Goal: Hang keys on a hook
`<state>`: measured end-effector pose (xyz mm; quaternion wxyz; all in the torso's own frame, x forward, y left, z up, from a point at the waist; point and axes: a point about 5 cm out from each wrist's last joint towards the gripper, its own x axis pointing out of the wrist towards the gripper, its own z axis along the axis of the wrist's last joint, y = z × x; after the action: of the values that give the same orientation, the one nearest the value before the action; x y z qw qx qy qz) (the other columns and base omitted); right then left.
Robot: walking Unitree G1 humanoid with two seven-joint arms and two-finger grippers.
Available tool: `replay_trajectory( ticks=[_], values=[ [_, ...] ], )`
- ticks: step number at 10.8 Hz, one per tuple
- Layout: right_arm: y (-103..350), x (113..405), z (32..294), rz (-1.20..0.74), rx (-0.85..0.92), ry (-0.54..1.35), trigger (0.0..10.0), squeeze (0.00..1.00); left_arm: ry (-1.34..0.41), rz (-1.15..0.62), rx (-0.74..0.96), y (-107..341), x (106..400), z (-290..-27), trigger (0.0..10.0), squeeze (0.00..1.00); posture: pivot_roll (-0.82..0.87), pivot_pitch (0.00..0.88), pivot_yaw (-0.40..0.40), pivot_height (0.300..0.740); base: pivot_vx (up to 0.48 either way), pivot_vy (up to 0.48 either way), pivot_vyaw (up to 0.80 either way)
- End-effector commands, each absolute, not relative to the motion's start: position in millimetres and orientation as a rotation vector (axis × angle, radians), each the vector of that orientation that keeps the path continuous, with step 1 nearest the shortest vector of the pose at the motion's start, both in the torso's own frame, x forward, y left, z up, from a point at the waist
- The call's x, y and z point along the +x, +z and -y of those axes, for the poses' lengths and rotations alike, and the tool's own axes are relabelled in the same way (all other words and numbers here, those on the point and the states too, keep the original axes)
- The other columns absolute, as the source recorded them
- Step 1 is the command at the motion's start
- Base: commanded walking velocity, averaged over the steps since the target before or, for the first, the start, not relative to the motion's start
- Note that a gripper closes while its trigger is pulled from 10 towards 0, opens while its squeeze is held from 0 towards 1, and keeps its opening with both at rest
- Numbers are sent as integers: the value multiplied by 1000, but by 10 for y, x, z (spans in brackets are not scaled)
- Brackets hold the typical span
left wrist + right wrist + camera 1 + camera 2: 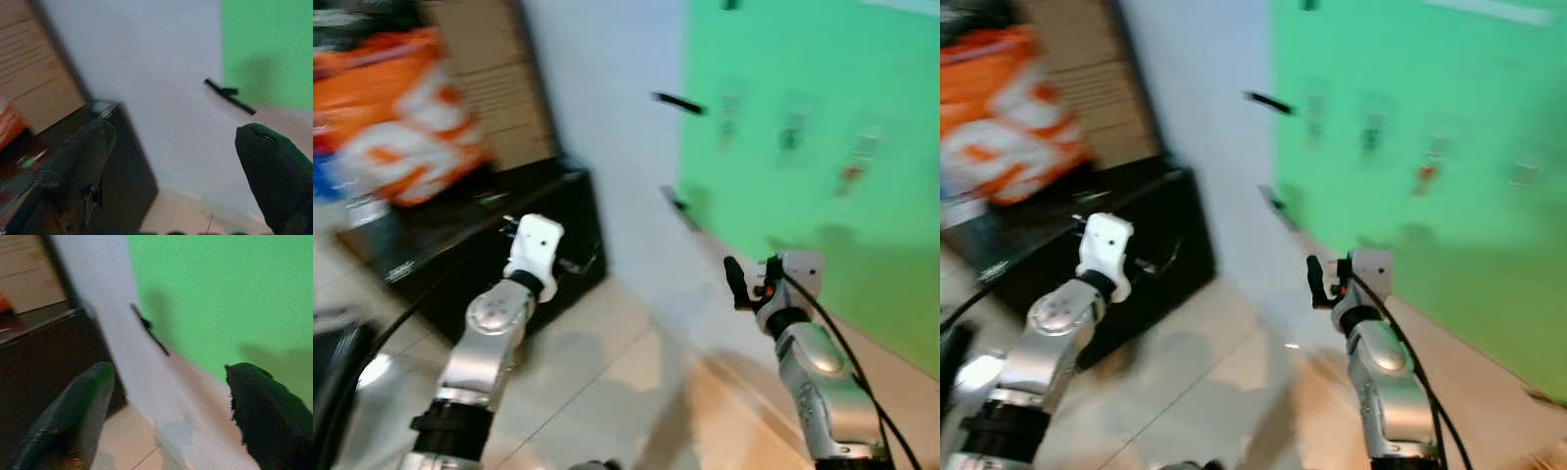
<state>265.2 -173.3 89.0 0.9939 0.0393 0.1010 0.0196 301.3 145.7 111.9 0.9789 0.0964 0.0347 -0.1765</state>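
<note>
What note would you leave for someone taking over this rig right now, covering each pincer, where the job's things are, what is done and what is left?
Left pincer: open, empty, raised before the black cabinet.
Right pincer: open, empty, raised toward the green wall.
Job's things: several small items hang in a row on the green wall, too blurred to tell keys from hooks.
Done: nothing that can be confirmed; neither pincer holds keys.
Left: find the keys, pick them up, hang them on a hook. The head views are blurred, so look again once the picture steadies.
</note>
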Motion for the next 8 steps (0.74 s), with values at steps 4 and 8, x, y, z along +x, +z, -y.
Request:
replay_trajectory(
  ticks=[4, 8],
  values=[
    [918, 2675, 1689, -207, 75, 64, 10000, 1000, -339, -65, 196, 1130, 3026, -1471, 10000, 0, -173, 0, 90, 740, 63, 0, 786],
    [929, 2698, 1701, -205, 104, 34, 10000, 1000, -329, -61, 189, 1137, 3006, -1501, 10000, 0, -153, 0, 76, 740, 269, 0, 198]
  ],
)
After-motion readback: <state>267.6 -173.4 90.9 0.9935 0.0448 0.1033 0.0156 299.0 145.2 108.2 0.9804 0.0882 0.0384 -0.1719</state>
